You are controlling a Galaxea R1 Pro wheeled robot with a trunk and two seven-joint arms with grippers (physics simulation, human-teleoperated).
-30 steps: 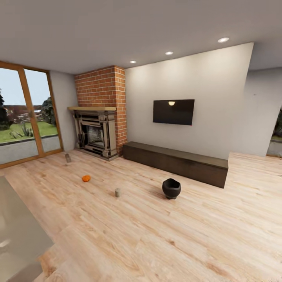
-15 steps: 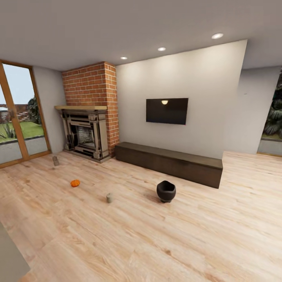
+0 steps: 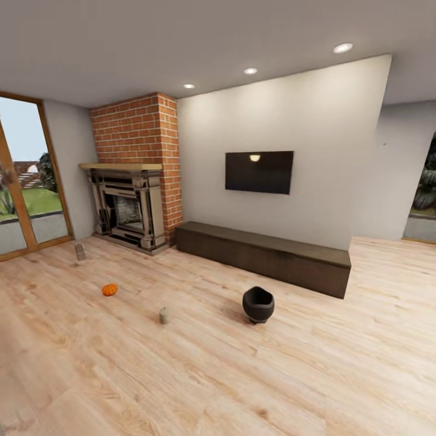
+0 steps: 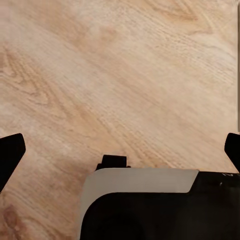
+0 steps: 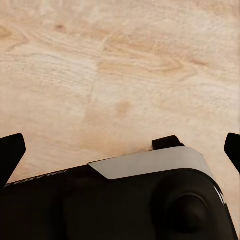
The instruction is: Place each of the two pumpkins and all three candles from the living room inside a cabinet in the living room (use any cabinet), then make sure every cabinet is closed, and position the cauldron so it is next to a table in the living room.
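A living room with a pale wood floor (image 3: 254,375), brick fireplace (image 3: 130,200) and shut cabinet (image 3: 266,257) shows nothing stowed yet: one pumpkin (image 3: 109,290), two candles (image 3: 163,315) (image 3: 79,252) and the cauldron (image 3: 258,304) sit on the floor, while both grippers' fingers (image 4: 11,155) (image 5: 11,152) spread wide, empty.

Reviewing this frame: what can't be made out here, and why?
- Cabinet, head view: drawer seams too faint to confirm all are shut.
- Two small grey objects on the floor: too small to identify.
- Left hand and right hand, wrist views: fingertips cut off by the edges; nothing between them.
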